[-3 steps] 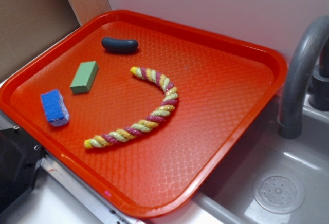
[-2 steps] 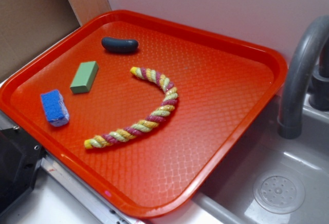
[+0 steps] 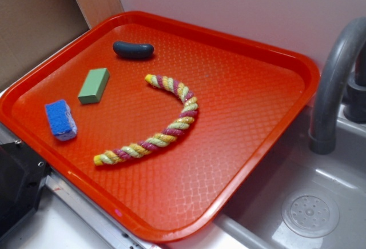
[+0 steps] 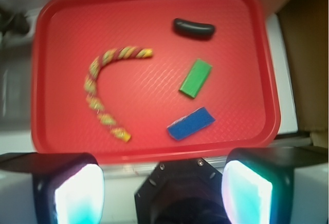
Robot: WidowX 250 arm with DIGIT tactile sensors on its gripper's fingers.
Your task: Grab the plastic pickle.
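Pickle untouched at the far side of the tray (image 3: 297, 60) — gripper (image 4: 164, 193) high and wide open.
Left to right in the wrist view: rope (image 4: 105, 88), blue sponge (image 4: 190, 124), green block (image 4: 196, 78), all loosely spread, leaving the plastic pickle (image 4: 194, 28) clear — well ahead of the empty gripper, slightly right.

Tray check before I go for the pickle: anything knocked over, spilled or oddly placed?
Nothing stands out. The plastic pickle, green block, blue sponge and rope all lie flat and apart on the red tray. The gripper is open, well short of them.
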